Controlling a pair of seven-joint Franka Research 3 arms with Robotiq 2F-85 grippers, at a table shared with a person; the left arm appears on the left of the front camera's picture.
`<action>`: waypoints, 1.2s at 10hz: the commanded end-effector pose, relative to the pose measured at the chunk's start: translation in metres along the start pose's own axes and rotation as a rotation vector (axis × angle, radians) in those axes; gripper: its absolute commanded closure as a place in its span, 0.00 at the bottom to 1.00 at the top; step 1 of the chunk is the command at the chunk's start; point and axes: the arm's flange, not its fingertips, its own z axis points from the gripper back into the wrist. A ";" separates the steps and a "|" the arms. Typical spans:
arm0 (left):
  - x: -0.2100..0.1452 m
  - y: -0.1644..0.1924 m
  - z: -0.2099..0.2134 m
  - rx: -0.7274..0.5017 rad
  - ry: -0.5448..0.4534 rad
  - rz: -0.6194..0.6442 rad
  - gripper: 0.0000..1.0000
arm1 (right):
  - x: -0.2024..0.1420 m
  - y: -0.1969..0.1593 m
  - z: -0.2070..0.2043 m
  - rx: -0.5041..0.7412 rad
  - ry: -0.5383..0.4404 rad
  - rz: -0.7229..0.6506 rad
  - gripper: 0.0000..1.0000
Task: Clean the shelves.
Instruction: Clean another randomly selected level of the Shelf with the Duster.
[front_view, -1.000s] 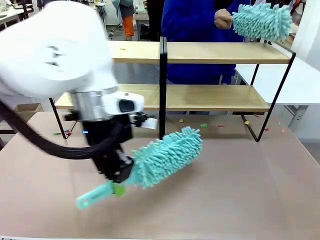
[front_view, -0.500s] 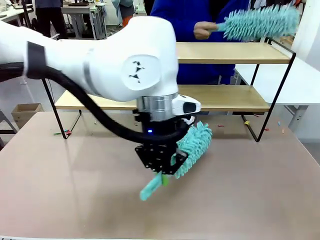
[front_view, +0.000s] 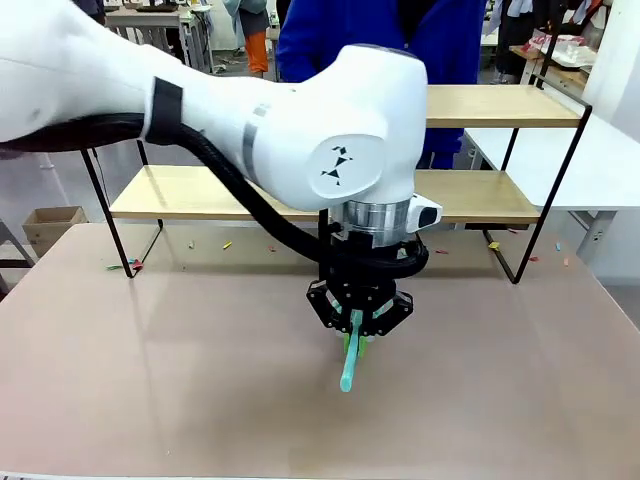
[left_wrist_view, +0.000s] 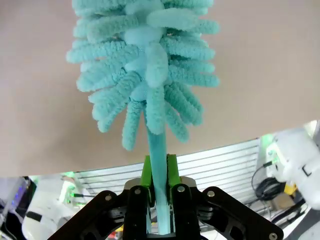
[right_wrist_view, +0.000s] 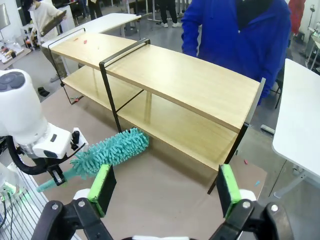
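The shelves (front_view: 490, 106) stand across the far side of the tabletop, two light-wood boards in a black frame with a centre post. My left gripper (front_view: 358, 318) hangs over the middle of the table just in front of them, shut on the handle of a teal fluffy duster (left_wrist_view: 145, 65). The handle end (front_view: 347, 380) sticks out toward the camera and the head points at the lower board. In the right wrist view the shelves (right_wrist_view: 175, 75) and the duster (right_wrist_view: 112, 150) lie below my right gripper (right_wrist_view: 165, 184), which is open, high up and holding nothing.
A person in a blue top (front_view: 340, 30) stands behind the shelves. Small coloured scraps (front_view: 227, 244) lie on the tabletop under the rack. A white table (front_view: 605, 160) adjoins on the right and a cardboard box (front_view: 55, 222) sits on the floor at left.
My left arm has swung from the left to the middle of the table, turning the duster head away toward the shelves. The person's own duster has left the picture.
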 end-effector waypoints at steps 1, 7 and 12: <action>0.021 -0.017 0.003 0.039 0.011 0.102 0.87 | 0.001 0.001 -0.001 0.001 -0.001 -0.001 0.00; 0.112 -0.036 -0.016 0.039 -0.072 0.253 0.87 | 0.001 0.001 -0.001 0.001 -0.001 -0.001 0.00; 0.141 -0.038 -0.032 0.039 -0.109 0.357 0.87 | 0.001 0.001 -0.001 0.001 -0.001 -0.001 0.00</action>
